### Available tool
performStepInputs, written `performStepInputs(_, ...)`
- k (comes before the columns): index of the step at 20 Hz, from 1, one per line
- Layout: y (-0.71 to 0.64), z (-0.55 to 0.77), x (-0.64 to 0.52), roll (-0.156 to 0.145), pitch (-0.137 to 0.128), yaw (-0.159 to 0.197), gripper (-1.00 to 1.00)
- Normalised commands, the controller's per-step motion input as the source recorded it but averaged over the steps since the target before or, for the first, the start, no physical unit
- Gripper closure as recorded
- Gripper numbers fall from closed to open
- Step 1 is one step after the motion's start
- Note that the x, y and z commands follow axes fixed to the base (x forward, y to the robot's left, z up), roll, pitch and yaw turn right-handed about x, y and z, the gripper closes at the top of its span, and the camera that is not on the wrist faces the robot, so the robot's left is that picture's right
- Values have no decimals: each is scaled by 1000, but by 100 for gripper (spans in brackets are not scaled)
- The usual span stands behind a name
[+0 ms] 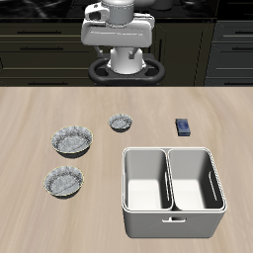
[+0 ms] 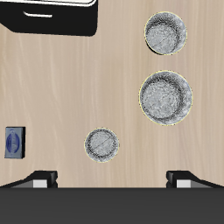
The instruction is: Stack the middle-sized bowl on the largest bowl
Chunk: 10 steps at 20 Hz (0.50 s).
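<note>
From up here my fingers (image 2: 109, 178) stand wide with nothing in them, and the middle-sized bowl (image 1: 65, 182) sits on the bench just in front of the largest bowl (image 1: 73, 140); it looks stiff and light, so I'd pinch its thin rim.

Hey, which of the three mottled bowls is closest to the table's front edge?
The middle-sized bowl. It sits nearest the front edge, just in front of the largest bowl; the small bowl lies farthest back, toward the robot.
</note>
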Motion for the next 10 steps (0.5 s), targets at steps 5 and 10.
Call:
performStepInputs(5, -207, 51, 235, -3, -12, -23, -100)
performStepInputs(10, -248, 53, 331, -5, -14, -32, -100)
